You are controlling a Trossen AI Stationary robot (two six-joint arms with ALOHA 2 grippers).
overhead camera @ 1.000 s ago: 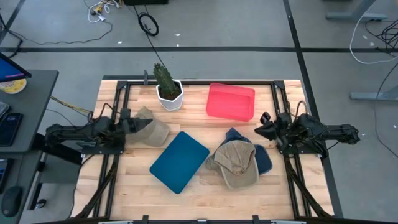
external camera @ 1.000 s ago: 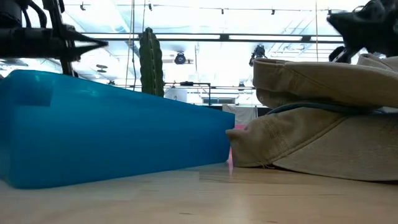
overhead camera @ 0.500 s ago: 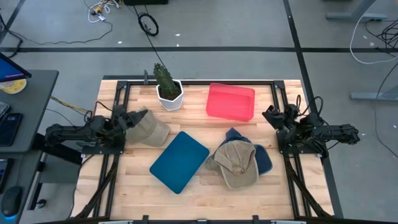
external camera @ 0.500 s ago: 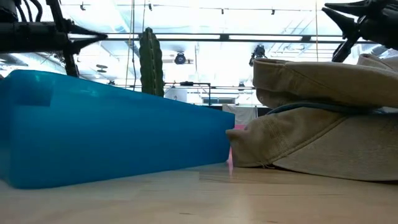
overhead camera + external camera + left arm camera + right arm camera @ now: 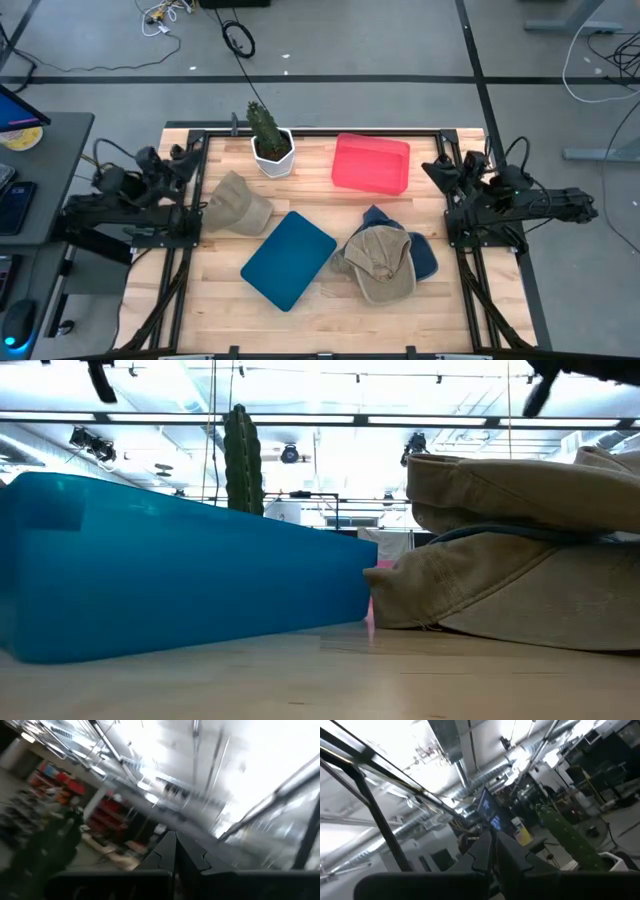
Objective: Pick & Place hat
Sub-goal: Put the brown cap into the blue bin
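A tan hat (image 5: pixel 236 204) lies flat on the table's left part. Another tan hat (image 5: pixel 381 262) rests on a navy hat (image 5: pixel 424 256) right of centre; the stack fills the right of the low view (image 5: pixel 520 490). My left gripper (image 5: pixel 192 153) is raised at the left rail, apart from the left hat. In its wrist view the left gripper (image 5: pixel 175 845) is shut and points at the ceiling. My right gripper (image 5: pixel 432 168) hovers by the right rail, and in its own view the right gripper (image 5: pixel 492 842) is shut too, tipped upward.
A blue tray (image 5: pixel 288 258) lies at the table's middle and fills the left of the low view (image 5: pixel 180 575). A pink bin (image 5: pixel 371 163) and a cactus in a white pot (image 5: pixel 270 142) stand near the far edge. Bare wood shows along the near edge.
My left gripper has drawn back from the left tan hat toward the table's left and far edge, rising and tipping upward. My right gripper has moved away from the hat stack toward the far edge, also rising and tipping up. The hats have stayed in place.
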